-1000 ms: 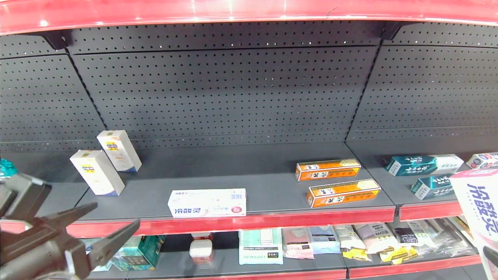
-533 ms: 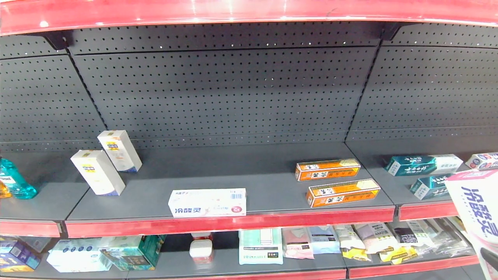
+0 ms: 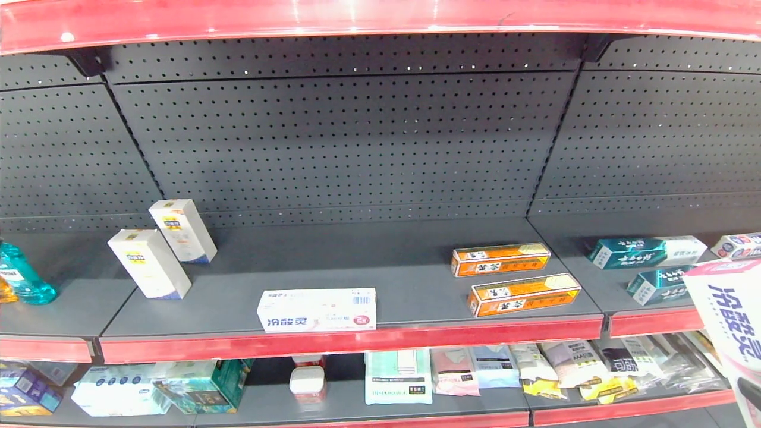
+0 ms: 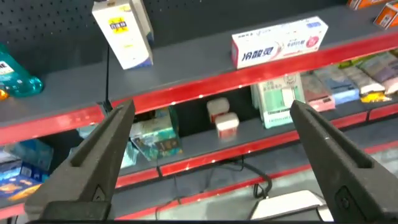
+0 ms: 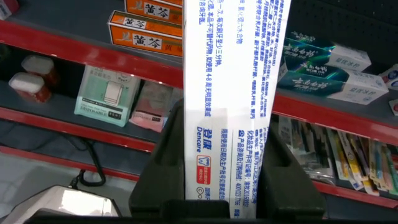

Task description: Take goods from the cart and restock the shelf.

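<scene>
My right gripper [image 5: 225, 143] is shut on a tall white-and-pink toothpaste box [image 5: 233, 93] and holds it upright. That box [image 3: 728, 315] stands at the right edge of the head view, in front of the right shelf bay. A matching toothpaste box [image 3: 317, 310] lies flat at the front of the middle grey shelf [image 3: 357, 261]. My left gripper [image 4: 212, 107] is open wide with nothing between its fingers. It hangs low in front of the shelf's red edge [image 4: 186, 90], below that lying box [image 4: 280, 42].
Two orange boxes [image 3: 501, 259] lie right of centre, and green boxes [image 3: 648, 251] fill the right bay. Two white-yellow boxes [image 3: 148, 263] stand at the left, beside a teal bottle [image 3: 21, 276]. Packets and boxes [image 3: 398, 376] fill the lower shelf. The shelf's middle and back are bare.
My left gripper has moved out of the head view's lower left corner, uncovering the teal bottle and the lower-left goods. The held box has barely shifted.
</scene>
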